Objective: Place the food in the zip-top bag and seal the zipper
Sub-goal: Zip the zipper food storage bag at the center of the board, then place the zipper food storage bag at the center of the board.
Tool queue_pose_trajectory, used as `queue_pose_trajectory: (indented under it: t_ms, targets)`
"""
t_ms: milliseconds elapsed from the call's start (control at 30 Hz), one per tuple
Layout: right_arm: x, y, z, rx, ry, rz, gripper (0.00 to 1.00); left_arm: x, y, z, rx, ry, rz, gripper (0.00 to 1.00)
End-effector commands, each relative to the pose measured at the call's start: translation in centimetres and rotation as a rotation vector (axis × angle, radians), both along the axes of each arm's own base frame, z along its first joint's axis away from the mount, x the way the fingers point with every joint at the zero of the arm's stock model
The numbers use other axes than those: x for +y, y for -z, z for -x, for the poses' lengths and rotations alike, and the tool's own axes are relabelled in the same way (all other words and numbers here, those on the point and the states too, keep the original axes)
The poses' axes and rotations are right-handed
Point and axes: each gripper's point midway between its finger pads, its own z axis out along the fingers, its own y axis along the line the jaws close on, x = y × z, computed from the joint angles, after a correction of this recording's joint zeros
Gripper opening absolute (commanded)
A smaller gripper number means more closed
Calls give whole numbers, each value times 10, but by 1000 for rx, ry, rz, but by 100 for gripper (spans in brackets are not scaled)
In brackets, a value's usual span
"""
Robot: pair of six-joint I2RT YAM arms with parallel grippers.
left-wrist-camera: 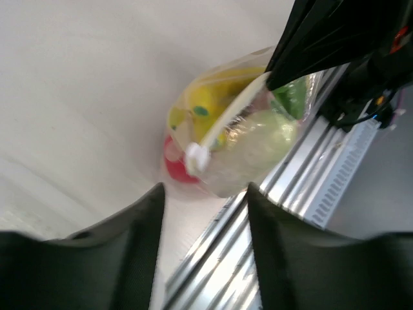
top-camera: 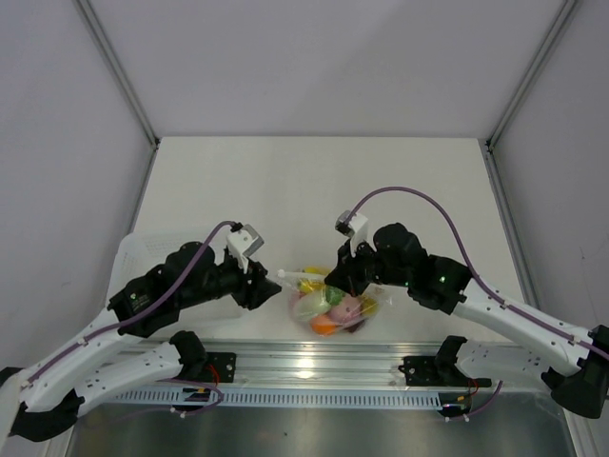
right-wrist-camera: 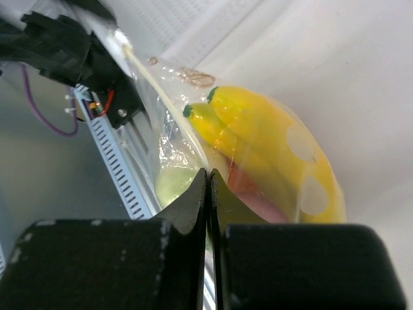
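With right jaws shut on the bag (top-camera: 328, 309) edge at one o'clock, back part-open, empty left jaws toward nine; check zipper (left-wrist-camera: 229, 119).

Food (top-camera: 328, 306) inside zip-top bag (top-camera: 373, 307); bag between left tool (top-camera: 278, 283) and right tool (top-camera: 337, 280).

Top view: bright, even, diffuse light. White table (top-camera: 381, 181) nearly washed out. Glare patch on metal rail (top-camera: 304, 367) at near edge. Faint soft shadows under arms.
Left wrist view: blurred throughout; bag (left-wrist-camera: 239, 142) smeared, left gripper fingers (left-wrist-camera: 129, 258) dark, out of focus.
Right wrist view: sharper; banana (right-wrist-camera: 258, 135) crisp, right gripper fingers (right-wrist-camera: 187, 206) underexposed, table overexposed at right.
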Motion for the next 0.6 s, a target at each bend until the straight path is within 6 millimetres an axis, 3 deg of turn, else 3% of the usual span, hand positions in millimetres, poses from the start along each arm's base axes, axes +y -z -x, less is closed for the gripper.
queue_pose_trajectory:
  t_ms: [0, 67, 100, 333, 400, 567]
  targets:
    - [-9, 8, -11, 1, 68, 57, 0, 9, -5, -5, -17, -57, 12, 61]
    - [-6, 9, -14, 7, 70, 66, 0, 8, -9, -9, -32, -73, 30, 81]
    - [-4, 9, -15, 5, 73, 67, 0, 8, -13, -13, -40, -92, 44, 99]
    - [1, 7, -37, 9, 127, 90, 0, 30, -50, -44, -141, -320, 119, 100]
    - [0, 3, -52, 20, 163, 90, 0, 33, -60, -44, -171, -326, 154, 100]
    - [-5, -2, -84, 105, 211, 43, 0, 26, -57, -34, -164, -260, 173, 99]
